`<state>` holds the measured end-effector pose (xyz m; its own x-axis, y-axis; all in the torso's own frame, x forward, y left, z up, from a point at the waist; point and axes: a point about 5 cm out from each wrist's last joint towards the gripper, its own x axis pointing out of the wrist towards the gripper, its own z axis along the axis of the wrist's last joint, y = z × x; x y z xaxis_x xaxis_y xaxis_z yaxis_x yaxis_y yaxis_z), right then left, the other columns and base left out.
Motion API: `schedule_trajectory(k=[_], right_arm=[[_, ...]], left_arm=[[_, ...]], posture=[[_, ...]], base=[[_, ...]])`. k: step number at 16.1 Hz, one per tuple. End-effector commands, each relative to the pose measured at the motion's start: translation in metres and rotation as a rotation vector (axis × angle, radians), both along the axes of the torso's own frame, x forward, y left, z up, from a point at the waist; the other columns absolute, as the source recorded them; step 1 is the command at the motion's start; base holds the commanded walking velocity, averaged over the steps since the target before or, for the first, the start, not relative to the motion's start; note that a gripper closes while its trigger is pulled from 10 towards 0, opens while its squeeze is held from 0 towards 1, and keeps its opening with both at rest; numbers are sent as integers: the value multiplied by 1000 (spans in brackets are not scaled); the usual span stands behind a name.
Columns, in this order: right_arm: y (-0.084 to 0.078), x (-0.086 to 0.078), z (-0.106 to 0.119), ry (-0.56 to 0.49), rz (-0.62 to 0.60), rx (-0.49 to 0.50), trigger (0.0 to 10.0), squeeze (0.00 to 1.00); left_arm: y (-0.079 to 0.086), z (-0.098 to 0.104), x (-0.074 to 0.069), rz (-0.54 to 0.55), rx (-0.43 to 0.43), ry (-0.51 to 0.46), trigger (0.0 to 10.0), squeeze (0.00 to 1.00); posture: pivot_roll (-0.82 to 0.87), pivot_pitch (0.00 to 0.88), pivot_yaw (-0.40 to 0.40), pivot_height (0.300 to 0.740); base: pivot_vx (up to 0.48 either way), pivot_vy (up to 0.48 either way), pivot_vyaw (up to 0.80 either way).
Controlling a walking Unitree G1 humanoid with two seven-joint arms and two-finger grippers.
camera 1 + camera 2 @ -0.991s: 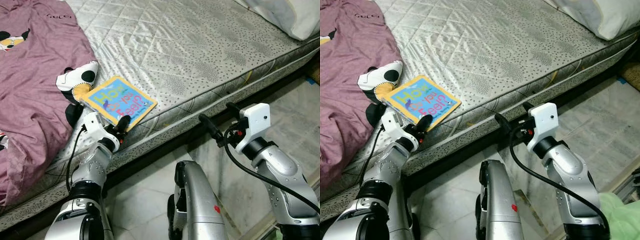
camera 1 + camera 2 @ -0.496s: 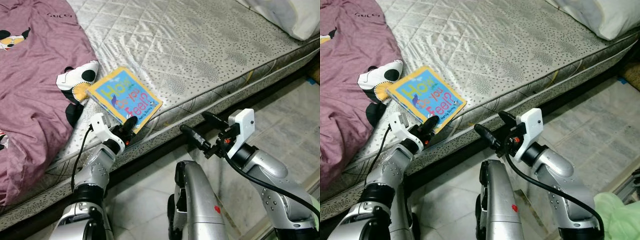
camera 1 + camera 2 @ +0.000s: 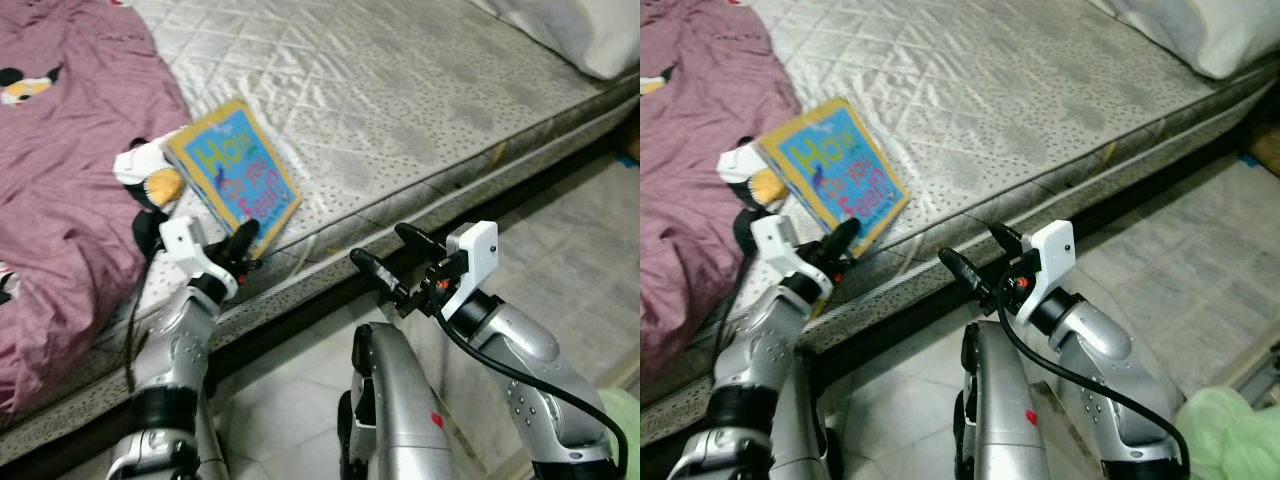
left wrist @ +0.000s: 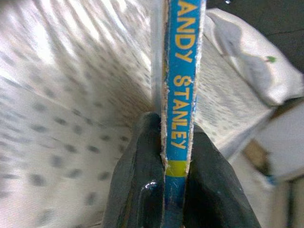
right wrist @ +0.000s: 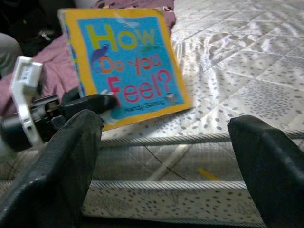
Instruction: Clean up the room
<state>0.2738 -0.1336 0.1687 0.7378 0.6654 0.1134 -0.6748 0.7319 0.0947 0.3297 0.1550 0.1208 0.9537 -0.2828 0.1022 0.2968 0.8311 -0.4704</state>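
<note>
On the far left a purple blanket covers the bed, with a printed cartoon figure at its edge. Just right of it, the left tool is closed on the near corner of the book, which stands tilted up from the mattress – the lifting step, I think. To the right, the right tool hangs wide open and empty before the bed edge. Next it probably must take the book's free side.
</note>
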Motion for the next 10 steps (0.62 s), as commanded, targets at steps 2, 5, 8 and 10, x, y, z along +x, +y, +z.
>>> schedule_trajectory(k=[2, 5, 8, 10], right_arm=[[3, 0, -9, 53, -37, 8, 10000, 0], [4, 11, -13, 91, -145, 44, 10000, 0], [12, 15, -6, 50, -154, 92, 10000, 0], [14, 18, -1, 38, -172, 133, 10000, 0]], left_arm=[[4, 13, -15, 66, 165, -92, 0, 0], [6, 12, -37, 136, 277, -115, 0, 0], [10, 8, -50, 194, 373, -126, 0, 0], [14, 8, -48, 211, 403, -126, 0, 0]], posture=[[-62, 169, -20, 501], [-43, 162, -14, 501], [-28, 157, -8, 501], [-26, 158, -7, 524]], base=[[0, 0, 0], [0, 0, 0], [0, 0, 0], [0, 0, 0]])
